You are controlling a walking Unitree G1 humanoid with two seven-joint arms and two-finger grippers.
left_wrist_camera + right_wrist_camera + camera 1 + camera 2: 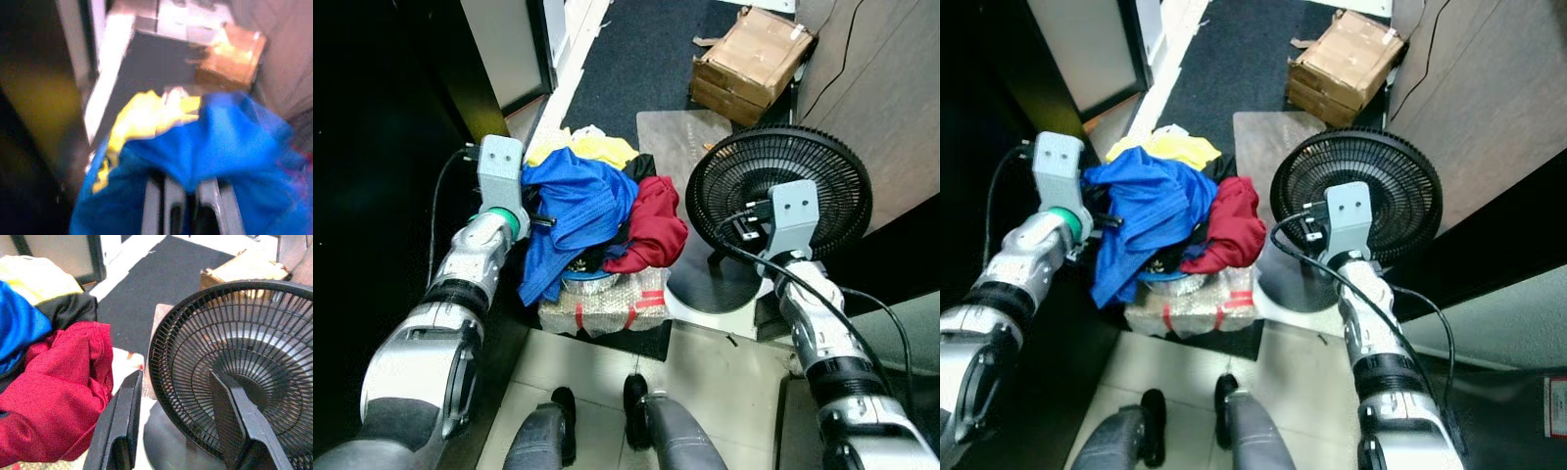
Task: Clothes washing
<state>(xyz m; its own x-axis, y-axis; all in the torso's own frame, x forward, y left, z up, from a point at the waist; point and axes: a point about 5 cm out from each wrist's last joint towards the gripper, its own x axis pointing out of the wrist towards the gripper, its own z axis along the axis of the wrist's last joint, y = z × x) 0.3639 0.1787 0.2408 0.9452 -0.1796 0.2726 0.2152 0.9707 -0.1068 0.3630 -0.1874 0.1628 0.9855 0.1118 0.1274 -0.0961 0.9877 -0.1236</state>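
Here the robot is at the gathering step: its left hand [540,219] is pushed into the side of the laundry heap with its fingers [166,205] closed on the blue garment [573,211], which lies on top of a yellow piece [592,147] and beside a red garment [651,227], all piled on a plastic-wrapped bundle [607,305] on the floor. The right hand [176,431] hangs spread and empty before the black fan [778,186]. Next, I judge, comes lifting the blue cloth free without dragging the red along.

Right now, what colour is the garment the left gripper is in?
Blue garment; clearest in the left eye view.
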